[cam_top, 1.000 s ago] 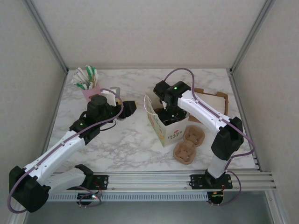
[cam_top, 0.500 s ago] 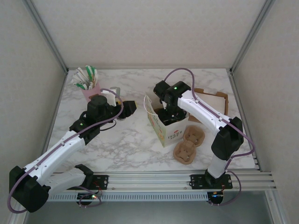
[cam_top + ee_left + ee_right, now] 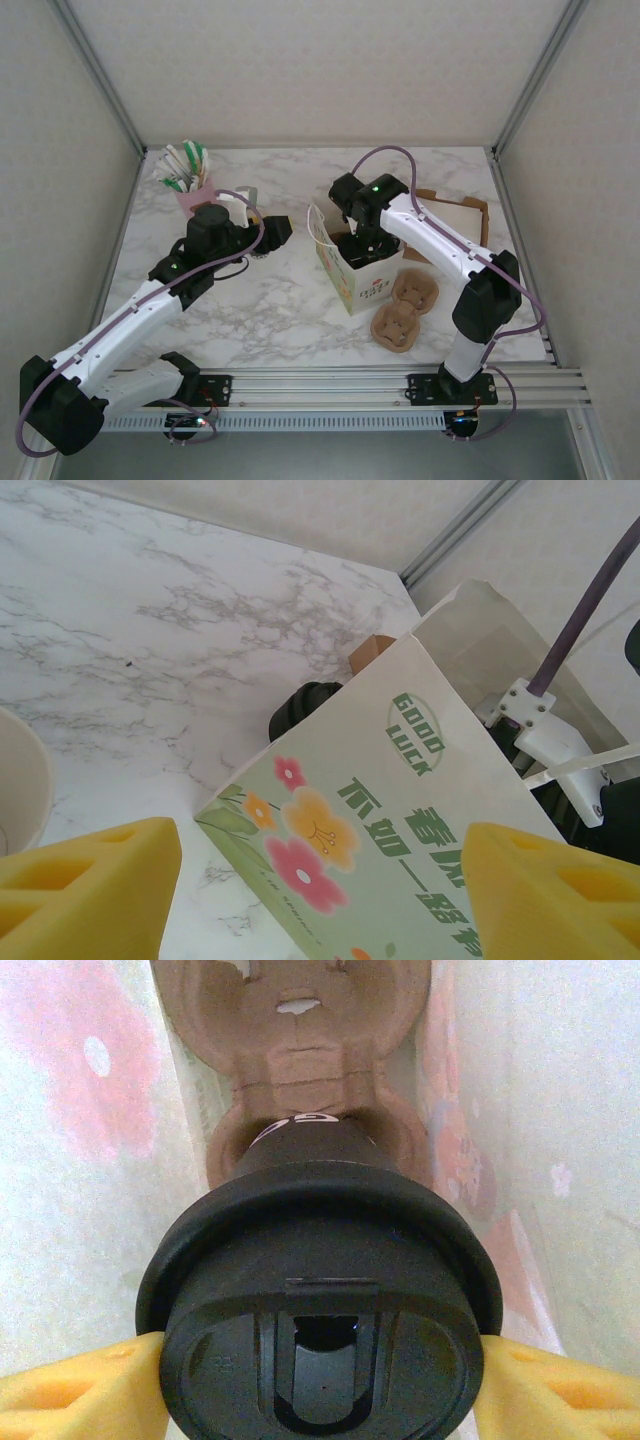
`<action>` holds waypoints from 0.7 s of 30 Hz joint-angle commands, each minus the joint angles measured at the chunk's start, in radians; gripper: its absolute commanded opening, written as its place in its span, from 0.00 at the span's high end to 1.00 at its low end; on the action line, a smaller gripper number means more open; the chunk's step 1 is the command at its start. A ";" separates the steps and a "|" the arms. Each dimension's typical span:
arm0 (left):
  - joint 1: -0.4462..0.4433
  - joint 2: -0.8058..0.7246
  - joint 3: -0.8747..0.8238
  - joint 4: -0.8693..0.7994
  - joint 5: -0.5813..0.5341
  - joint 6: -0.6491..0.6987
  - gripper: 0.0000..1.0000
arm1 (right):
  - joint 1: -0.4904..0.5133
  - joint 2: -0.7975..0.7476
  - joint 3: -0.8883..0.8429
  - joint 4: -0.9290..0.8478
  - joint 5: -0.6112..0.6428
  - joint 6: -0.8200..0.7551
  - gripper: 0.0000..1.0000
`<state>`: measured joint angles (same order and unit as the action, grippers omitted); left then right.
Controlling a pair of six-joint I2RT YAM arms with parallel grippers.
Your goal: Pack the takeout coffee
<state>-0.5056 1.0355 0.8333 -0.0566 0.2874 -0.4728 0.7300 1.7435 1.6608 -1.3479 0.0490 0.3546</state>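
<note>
The takeout coffee (image 3: 320,1300) shows its round black lid from above, deep inside the flowered paper bag (image 3: 350,275). Its base stands in the near well of a brown pulp carrier (image 3: 300,1020) on the bag's floor. My right gripper (image 3: 320,1390) reaches down into the bag (image 3: 60,1160), its yellow pads pressed against both sides of the lid. In the top view the right gripper (image 3: 358,245) is sunk in the bag's mouth. My left gripper (image 3: 320,900) is open just left of the bag (image 3: 400,860), nothing between its fingers; from above the left gripper (image 3: 275,232) stands apart from the bag.
One brown pulp carrier lies right of the bag. A pink holder of stirrers (image 3: 190,180) stands back left and a flat cardboard box (image 3: 455,215) back right. A lidless paper cup (image 3: 20,790) and a squat black cylinder (image 3: 300,708) sit near the bag.
Hardly anything has moved. The right gripper stays down in the bag on the cup's lid, and the left arm holds its place.
</note>
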 commanded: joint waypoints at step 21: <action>-0.008 -0.018 0.016 -0.002 -0.003 -0.011 0.25 | -0.004 -0.035 0.095 -0.092 0.009 0.021 0.15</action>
<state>-0.5056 1.0355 0.8337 -0.0566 0.2878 -0.4759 0.7300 1.7416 1.7226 -1.4021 0.0521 0.3592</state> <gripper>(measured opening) 0.747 0.851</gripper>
